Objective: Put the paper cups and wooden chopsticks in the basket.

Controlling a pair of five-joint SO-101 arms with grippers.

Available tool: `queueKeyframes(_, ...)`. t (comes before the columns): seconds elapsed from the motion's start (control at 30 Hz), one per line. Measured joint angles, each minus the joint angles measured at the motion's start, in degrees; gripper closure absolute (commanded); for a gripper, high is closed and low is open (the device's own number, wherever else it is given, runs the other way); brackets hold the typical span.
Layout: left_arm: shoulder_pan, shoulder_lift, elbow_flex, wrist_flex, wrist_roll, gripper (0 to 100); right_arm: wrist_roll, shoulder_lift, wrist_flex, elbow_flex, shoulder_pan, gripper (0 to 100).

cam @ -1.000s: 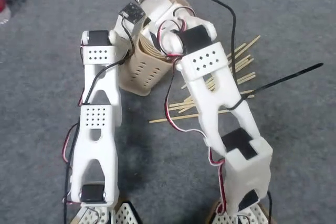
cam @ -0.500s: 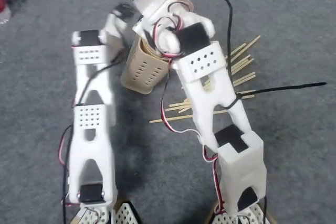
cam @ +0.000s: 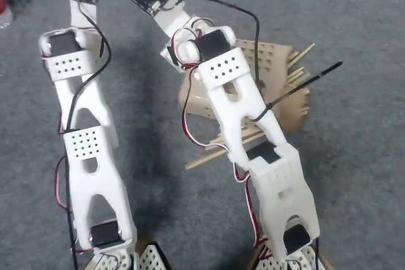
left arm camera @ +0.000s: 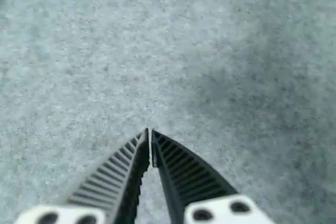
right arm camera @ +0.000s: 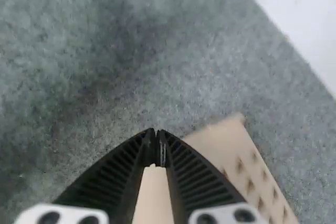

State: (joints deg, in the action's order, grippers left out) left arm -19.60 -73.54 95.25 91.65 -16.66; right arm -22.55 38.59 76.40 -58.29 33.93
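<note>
The tan perforated basket (cam: pixel 272 67) is tipped on its side behind my right arm, its flat base turned to the right. In the right wrist view my right gripper (right arm camera: pixel 156 132) is shut on nothing, with the basket beneath the black fingers. Wooden chopsticks (cam: pixel 218 150) lie scattered on the grey carpet, some under the right arm and others (cam: pixel 299 71) poking out beside the basket. At the far left of the carpet my left gripper (left arm camera: pixel 149 132) is shut over bare carpet, holding nothing.
A black cable tie (cam: pixel 316 77) sticks out from the right arm above the basket. A blurred red object (cam: pixel 4 3) sits at the far left edge. Both arm bases (cam: pixel 126 254) stand at the near edge. Open carpet lies between the arms and to the right.
The left arm has swung left, away from the basket. The right arm has shifted left too, and the basket, upright before, now lies tipped toward the right over the chopsticks.
</note>
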Motion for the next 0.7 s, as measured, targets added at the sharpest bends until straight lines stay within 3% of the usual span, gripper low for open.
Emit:
queueKeyframes(0.17,0.09,0.0,0.0,0.0,0.26,99,-0.18,-3.25,10.2,-8.62,-5.1,99.1)
queueKeyframes(0.33,2.02,0.0,0.0,0.0,0.26,99,-0.18,-8.44,23.47,-15.3,-18.29,99.1)
queueKeyframes(0.4,3.16,0.09,0.0,0.0,0.26,99,-0.18,-9.05,24.26,-15.3,-24.7,99.1)
queueKeyframes(0.57,9.05,3.6,0.0,4.75,0.26,99,1.23,-11.08,24.26,-7.65,-40.26,99.1)
queueKeyframes(0.7,14.86,8.18,0.0,7.3,0.26,99,-0.7,-14.51,24.26,6.15,-47.38,99.1)
